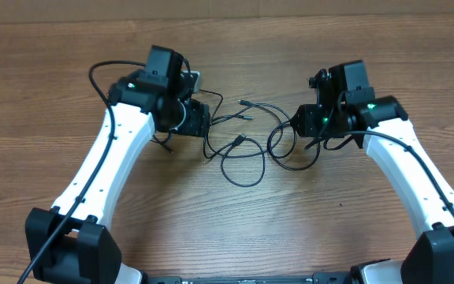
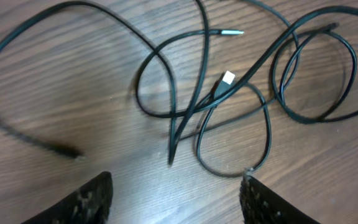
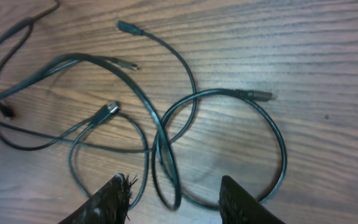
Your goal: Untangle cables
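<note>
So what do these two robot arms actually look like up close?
The left arm and right arm each have smooth white links, chunky black joints and a black base. A thick black wire runs along each, and a small green light glows near each wrist. The left gripper and right gripper each end in two dark, rough-textured fingers.

Bare bench (image 2: 166, 199) between the left jaws, cables (image 2: 220, 91) crowding just ahead; a cable loop (image 3: 166, 168) lies between the right jaws.
</note>
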Robot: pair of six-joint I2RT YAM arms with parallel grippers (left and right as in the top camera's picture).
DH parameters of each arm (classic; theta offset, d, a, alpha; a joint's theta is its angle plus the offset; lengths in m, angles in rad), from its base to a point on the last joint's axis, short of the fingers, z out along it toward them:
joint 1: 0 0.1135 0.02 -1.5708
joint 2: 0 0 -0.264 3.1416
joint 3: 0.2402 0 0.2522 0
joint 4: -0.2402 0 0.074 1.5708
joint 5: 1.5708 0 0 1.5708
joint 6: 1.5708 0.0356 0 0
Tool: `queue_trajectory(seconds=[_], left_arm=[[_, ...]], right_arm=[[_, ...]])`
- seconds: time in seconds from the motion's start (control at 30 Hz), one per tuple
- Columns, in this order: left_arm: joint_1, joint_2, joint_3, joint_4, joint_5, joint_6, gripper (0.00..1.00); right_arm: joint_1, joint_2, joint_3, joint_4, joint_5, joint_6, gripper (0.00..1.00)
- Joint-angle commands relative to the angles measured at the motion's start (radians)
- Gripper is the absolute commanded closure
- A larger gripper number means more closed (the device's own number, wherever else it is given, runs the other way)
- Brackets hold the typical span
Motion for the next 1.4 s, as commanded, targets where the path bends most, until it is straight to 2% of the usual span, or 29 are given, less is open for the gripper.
queue_trajectory(seconds=[0.0, 0.1, 0.27, 0.37, 0.53, 0.6, 1.03, 1.27, 1.37], left_arm=[[-0.022, -0.021, -0.072, 0.074, 0.026, -0.003, 0.33], [-0.033, -0.014, -0.12, 0.146, 0.018, -0.003, 0.33], [-0.035, -0.009, -0.169, 0.202, -0.01, -0.004, 0.35], [-0.035, -0.009, -0.195, 0.222, -0.037, -0.004, 0.35], [-0.04, -0.009, -0.249, 0.27, -0.037, -0.009, 0.36], [-0.04, -0.009, -0.267, 0.285, -0.038, -0.025, 0.36], [-0.043, -0.009, -0.365, 0.452, -0.032, -0.073, 0.39], [-0.045, -0.008, -0.365, 0.479, -0.034, -0.082, 0.55], [-0.046, -0.002, -0.367, 0.482, -0.034, -0.104, 0.56]], right_arm=[[0.0, 0.005, -0.089, 0.09, -0.024, -0.01, 0.56], [0.006, 0.005, -0.182, 0.227, -0.085, -0.01, 0.56], [0.04, 0.005, -0.266, 0.343, -0.095, -0.01, 0.56], [0.061, 0.005, -0.282, 0.372, -0.095, -0.01, 0.66], [0.085, 0.005, -0.282, 0.384, -0.094, -0.009, 0.9], [0.085, 0.005, -0.282, 0.383, -0.094, -0.009, 0.96], [0.085, 0.005, -0.282, 0.381, -0.108, -0.005, 0.96], [0.085, 0.005, -0.282, 0.374, -0.11, -0.005, 0.96], [0.085, 0.005, -0.282, 0.374, -0.11, -0.005, 0.96]])
